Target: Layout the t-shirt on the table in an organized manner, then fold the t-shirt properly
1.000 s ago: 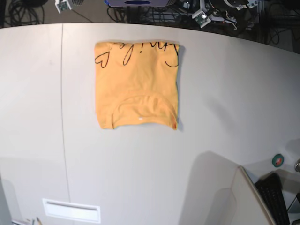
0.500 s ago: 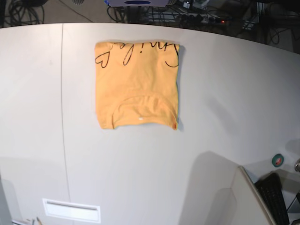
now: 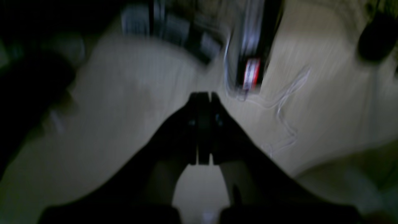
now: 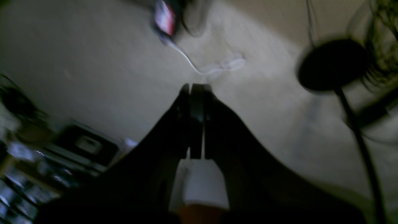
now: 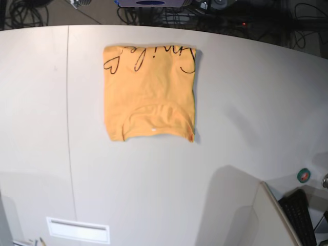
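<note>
On the bench [image 5: 246, 118], going from the left edge rightward, a thin dark seam runs front to back, and just right of it the t-shirt [image 5: 149, 95] lies as a neat, nearly square folded packet toward the far edge, a little left of the middle. Its neckline curves along the near side, while the black lettering and heart outline run along the far side. Only a bit of an arm shows in the base view, at the top left edge. The right gripper [image 4: 196, 90], on this view's left side, has its jaws pressed together on nothing, and its camera looks blurrily at floor and cables off the bench. The left gripper [image 3: 201, 96] is likewise closed and empty over blurred floor and cables. The shirt therefore lies well apart from both grippers, back on the bench and out of both wrist views, with neither arm clearly nearer. Judging by the tidy packet, the folding looks finished, and no further reach seems called for.
</note>
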### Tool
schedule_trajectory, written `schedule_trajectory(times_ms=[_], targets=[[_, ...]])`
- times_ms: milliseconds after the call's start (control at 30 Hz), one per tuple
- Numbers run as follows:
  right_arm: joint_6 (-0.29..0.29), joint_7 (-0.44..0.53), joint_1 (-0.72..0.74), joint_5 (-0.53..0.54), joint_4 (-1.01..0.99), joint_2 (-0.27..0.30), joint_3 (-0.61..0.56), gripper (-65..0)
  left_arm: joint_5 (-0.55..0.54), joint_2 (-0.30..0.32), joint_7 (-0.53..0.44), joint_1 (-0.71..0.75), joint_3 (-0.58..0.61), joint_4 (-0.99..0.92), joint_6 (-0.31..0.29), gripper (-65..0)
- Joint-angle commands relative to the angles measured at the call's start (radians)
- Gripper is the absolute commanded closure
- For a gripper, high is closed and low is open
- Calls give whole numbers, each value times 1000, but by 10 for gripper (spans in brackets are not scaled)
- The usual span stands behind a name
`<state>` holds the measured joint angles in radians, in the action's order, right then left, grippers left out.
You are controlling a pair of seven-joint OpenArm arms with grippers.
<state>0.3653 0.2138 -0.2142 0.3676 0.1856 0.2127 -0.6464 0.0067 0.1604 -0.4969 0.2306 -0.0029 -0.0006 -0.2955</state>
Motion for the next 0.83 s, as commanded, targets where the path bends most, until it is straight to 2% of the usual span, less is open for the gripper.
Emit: schedule_trajectory(times_ms=[0, 167, 467, 667, 800], targets=[[-16, -1, -11, 3, 5, 6, 15, 0, 0, 11, 2, 5, 2, 1, -6, 0], [-28, -1, -18, 3, 10, -34, 116, 0, 0, 11, 82, 3, 2, 118, -6, 0], [-28, -1, -17, 3, 9, -52, 326, 0, -1, 8, 93, -29, 1, 121, -5, 0], [-28, 2, -15, 3, 12, -55, 348, 0, -1, 8, 85, -29, 1, 121, -5, 0], [-28, 83, -15, 3, 12, -80, 343, 0, -1, 9, 83, -30, 1, 123, -5, 0]])
